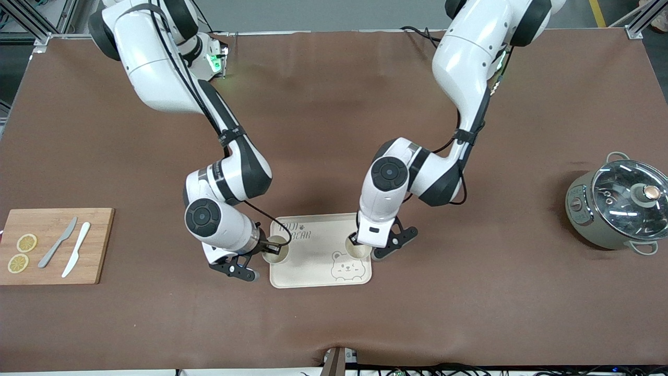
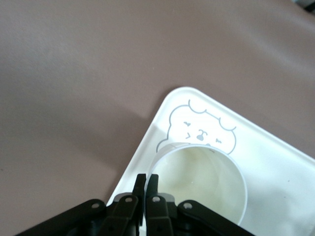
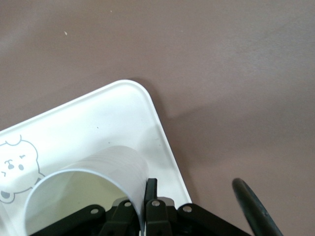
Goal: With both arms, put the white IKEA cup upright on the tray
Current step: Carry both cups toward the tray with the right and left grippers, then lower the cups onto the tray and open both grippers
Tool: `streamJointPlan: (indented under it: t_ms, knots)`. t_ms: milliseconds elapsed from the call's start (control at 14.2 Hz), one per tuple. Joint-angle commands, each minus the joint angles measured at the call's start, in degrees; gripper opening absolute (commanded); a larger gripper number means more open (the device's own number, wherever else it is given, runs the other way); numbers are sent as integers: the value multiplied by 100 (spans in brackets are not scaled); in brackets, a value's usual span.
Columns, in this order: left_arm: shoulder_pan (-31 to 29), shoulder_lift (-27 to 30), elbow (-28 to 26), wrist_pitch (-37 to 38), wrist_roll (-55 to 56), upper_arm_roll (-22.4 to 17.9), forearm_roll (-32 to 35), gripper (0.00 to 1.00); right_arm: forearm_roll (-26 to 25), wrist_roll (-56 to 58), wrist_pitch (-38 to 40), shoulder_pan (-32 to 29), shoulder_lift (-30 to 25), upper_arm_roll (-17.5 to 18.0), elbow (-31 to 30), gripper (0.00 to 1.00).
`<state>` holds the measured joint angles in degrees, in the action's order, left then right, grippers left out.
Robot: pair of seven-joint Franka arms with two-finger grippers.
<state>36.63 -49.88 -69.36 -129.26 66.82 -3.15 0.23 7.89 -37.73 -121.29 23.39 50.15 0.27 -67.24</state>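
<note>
Low in the frame's centre, the tray (image 1: 313,261) carries two upright white cups. The right gripper (image 1: 267,245) has its jaws pinched on one cup (image 1: 275,249) at the tray's edge. The left gripper (image 1: 357,242) clamps the rim of the other cup (image 1: 358,250), apparently just inside the rim. Bare desk (image 1: 469,313) surrounds the tray.

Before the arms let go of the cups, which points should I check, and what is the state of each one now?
1. Left end effector pinches its cup's rim: ok.
2. Right end effector pinches its cup's rim: ok.
3. Both cups upright, mouths up: ok.
4. Both cups over the tray, inside its rim: ok.
5. Cup bases resting on the tray: cannot tell.
6. Room above to lift clear: ok.
</note>
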Motion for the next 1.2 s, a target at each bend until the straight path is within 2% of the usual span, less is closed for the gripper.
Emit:
streamJointPlan:
  t_ms: [0, 494, 635, 776, 918, 988, 1129]
  knots:
    - [117, -162, 177, -12, 95, -107, -23, 0, -15, -120, -236, 69, 118, -62, 0, 0]
    - [222, -347, 151, -12, 121, -107, -14, 0, 2, -138, -518, 140, 364, -53, -17, 0]
    - [214, -321, 142, -12, 95, -107, -5, 20, 11, -146, -571, 184, 390, -53, -44, 0]
    - [205, -277, 133, -12, 86, -107, -5, 50, 11, -146, -597, 192, 408, -53, -44, 0]
    - [170, -189, 124, -12, 103, -107, -5, 89, 11, -146, -615, 192, 417, -53, -44, 0]
    - [152, -154, 124, -12, 103, -107, 4, 100, 11, -146, -624, 192, 426, -53, -44, 0]
    - [117, -40, 115, -3, 86, -116, 21, 100, 11, -146, -624, 193, 426, -53, -44, 0]
